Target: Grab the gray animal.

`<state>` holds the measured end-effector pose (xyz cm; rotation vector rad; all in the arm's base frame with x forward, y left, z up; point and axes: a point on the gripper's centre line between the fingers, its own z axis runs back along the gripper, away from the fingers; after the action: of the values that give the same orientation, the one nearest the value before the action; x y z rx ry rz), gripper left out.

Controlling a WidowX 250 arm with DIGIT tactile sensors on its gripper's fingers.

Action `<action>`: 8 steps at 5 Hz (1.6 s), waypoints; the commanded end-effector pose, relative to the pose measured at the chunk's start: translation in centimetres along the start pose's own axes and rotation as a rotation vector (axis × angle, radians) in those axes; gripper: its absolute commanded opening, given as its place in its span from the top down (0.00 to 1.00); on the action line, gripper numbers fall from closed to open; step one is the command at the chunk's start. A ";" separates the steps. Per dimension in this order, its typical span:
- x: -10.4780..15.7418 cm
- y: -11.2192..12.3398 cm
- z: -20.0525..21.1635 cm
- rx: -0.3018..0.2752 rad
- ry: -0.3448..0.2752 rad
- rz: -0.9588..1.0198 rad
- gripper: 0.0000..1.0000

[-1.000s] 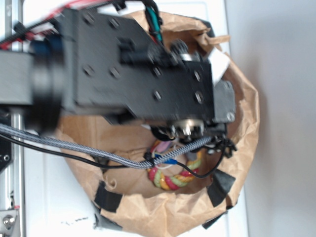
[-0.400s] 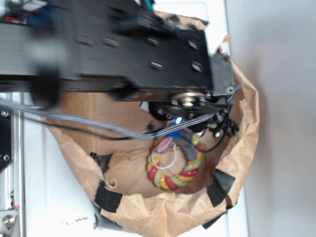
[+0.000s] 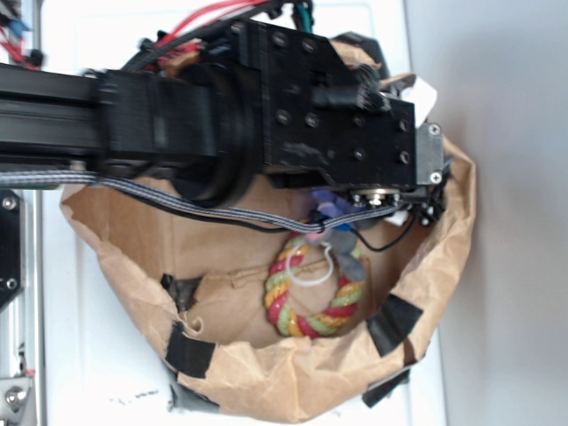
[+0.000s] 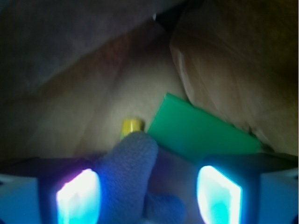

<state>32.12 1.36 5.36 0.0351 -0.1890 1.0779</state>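
We judge the grab as under way but unconfirmed. In the wrist view the gripper (image 4: 148, 186) stands with its fingers (image 4: 77, 196) spread wide, and the gray animal (image 4: 133, 172) lies between them, nearer the left-hand pad; we see no contact, so closing and lifting remain. In the exterior view the gripper sits inside the paper bag (image 3: 293, 382), above the twisted rope ring (image 3: 312, 297). The gray animal is soft, nubby plush with rounded limbs. Beyond it lie a flat, smooth green block (image 4: 201, 133) and a small yellow object (image 4: 131, 126). The paper bag is crumpled brown paper patched with black tape
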 end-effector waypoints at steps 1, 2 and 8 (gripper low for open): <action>0.3 0.1 1.5 0.006 -0.030 0.043 1.00; -0.3 0.2 2.9 0.000 0.022 0.036 1.00; -0.9 3.2 11.3 -0.099 0.209 -0.278 1.00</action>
<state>26.94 -1.88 13.83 -0.0985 0.0190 0.7914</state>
